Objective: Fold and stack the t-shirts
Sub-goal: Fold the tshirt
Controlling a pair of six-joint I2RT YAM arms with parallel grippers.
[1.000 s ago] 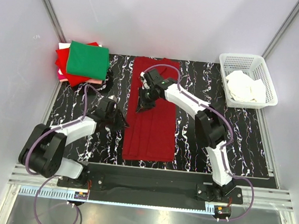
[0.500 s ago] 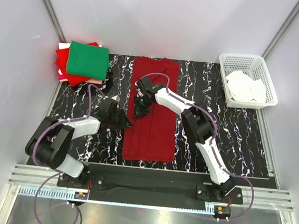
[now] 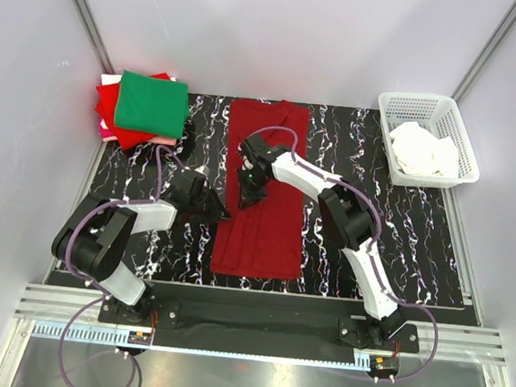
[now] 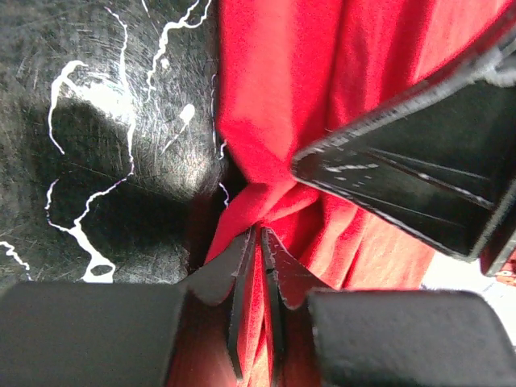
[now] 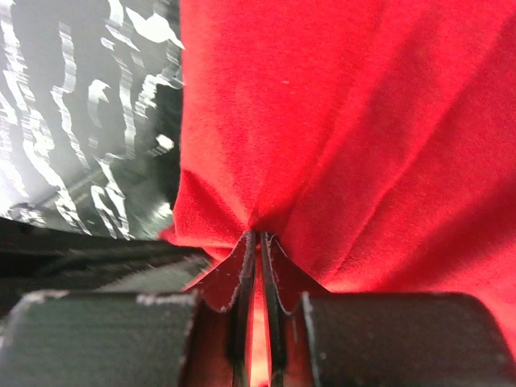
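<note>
A dark crimson t-shirt (image 3: 268,227) lies as a long narrow strip down the middle of the black marbled table (image 3: 400,235). My left gripper (image 3: 216,211) sits at the strip's left edge, shut on a pinch of the red cloth (image 4: 266,121), which bunches at the gripper (image 4: 260,235). My right gripper (image 3: 248,193) is just beyond it over the same edge, also shut on a fold of the cloth (image 5: 339,121) that puckers at the gripper (image 5: 258,237). A stack of folded t-shirts stands at the back left, green (image 3: 152,103) on top of bright red (image 3: 109,104).
A white lattice basket (image 3: 424,104) holding white cloth stands at the back right. White walls and metal posts close in the table on three sides. The right arm's black gripper body (image 4: 419,185) fills the right of the left wrist view, close by.
Both grippers have closed on the shirt's left edge. The right gripper slid slightly toward me along it, and the left gripper moved in to the edge.
</note>
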